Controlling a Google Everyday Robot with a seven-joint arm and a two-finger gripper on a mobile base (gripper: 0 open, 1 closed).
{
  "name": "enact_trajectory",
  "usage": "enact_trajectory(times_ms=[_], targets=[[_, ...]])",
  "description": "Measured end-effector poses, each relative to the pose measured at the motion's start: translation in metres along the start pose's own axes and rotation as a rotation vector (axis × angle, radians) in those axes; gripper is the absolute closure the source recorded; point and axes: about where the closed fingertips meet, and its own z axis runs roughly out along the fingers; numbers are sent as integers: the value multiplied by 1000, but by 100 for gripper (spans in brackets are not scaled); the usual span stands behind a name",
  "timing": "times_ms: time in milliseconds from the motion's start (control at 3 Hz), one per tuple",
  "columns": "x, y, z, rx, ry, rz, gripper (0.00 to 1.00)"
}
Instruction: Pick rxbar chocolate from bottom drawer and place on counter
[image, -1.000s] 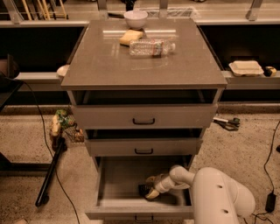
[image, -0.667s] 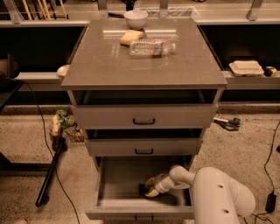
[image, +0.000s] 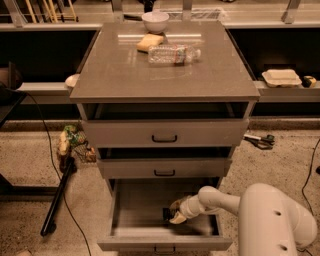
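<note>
We are reaching our tool (image: 174, 212) into the bottom drawer (image: 135, 212) at the dark bar (image: 166, 214); its jaws have just closed. Next comes lifting the bar onto the counter (image: 165, 75).

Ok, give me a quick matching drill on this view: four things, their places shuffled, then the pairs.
1 white round bowl
2 clear plastic bottle
3 pale robot tool
4 pale lidded box

A inside the open grey bottom drawer
B at the far edge of the glossy grey-brown counter
C lying on its side on the counter
D on the ledge at picture right

Pairs: 1-B, 2-C, 3-A, 4-D
</note>
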Motion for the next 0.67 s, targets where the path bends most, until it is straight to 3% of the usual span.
enact_trajectory(times_ms=[333, 667], targets=[[-35, -7, -43, 8, 16, -58, 100], [-35, -7, -43, 7, 16, -58, 100]])
